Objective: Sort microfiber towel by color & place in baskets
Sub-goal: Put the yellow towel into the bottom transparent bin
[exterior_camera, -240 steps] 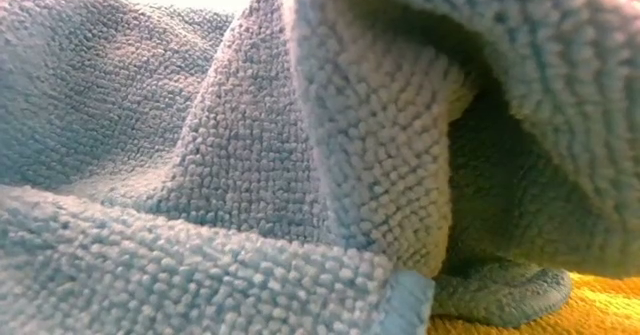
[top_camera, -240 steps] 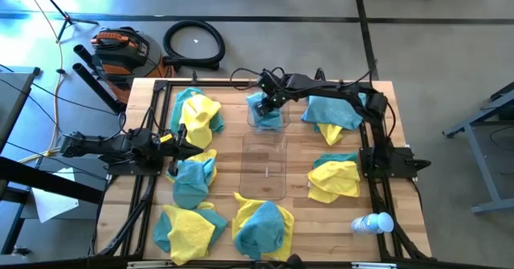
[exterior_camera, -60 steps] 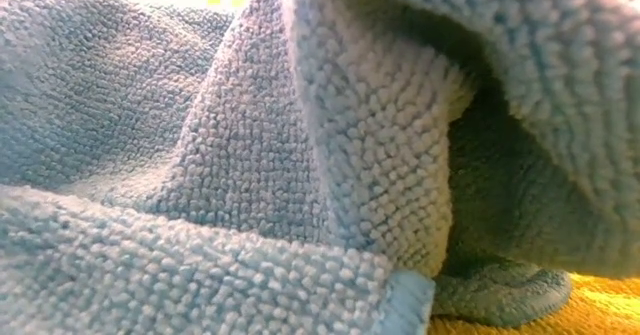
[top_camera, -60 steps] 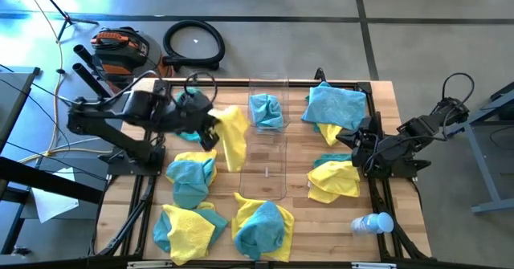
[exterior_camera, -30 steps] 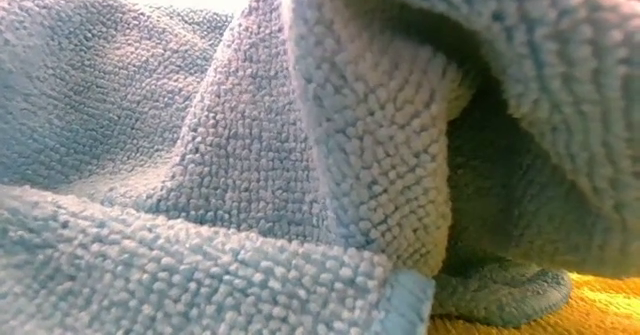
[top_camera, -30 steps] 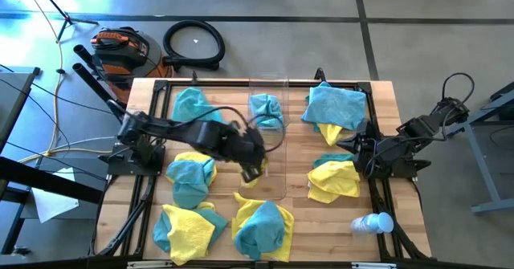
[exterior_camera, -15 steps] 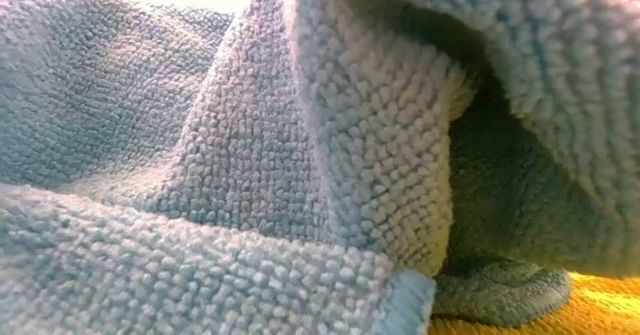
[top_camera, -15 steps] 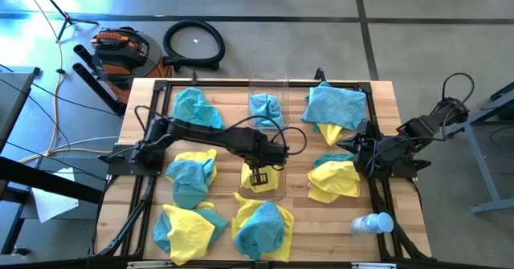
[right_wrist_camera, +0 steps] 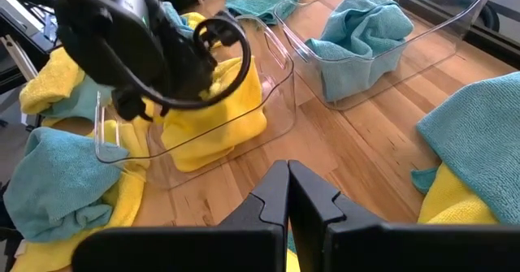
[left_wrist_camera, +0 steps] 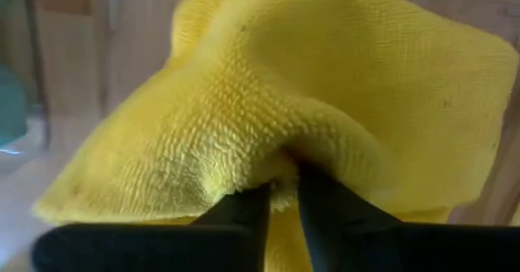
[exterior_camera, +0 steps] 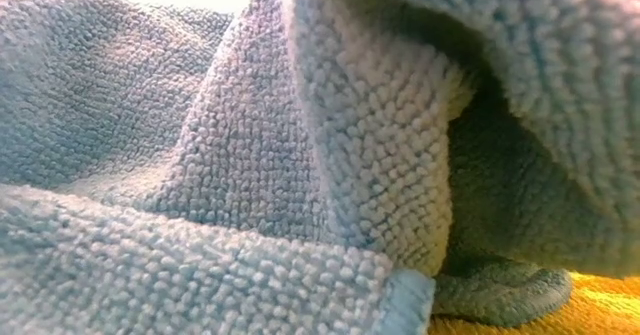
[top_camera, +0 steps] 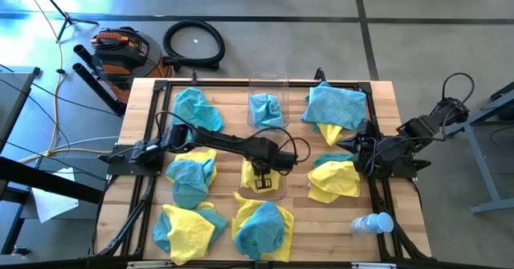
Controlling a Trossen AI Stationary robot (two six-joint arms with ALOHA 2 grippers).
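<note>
Bright, even daylight; the low view is blocked by a close teal towel [exterior_camera: 250,175].

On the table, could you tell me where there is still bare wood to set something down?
Bare wood shows between the two baskets and the right-side towel piles, and around the white bottle at the near right corner. The left side and near edge are crowded with towels. The left hand occupies the nearer basket.
</note>
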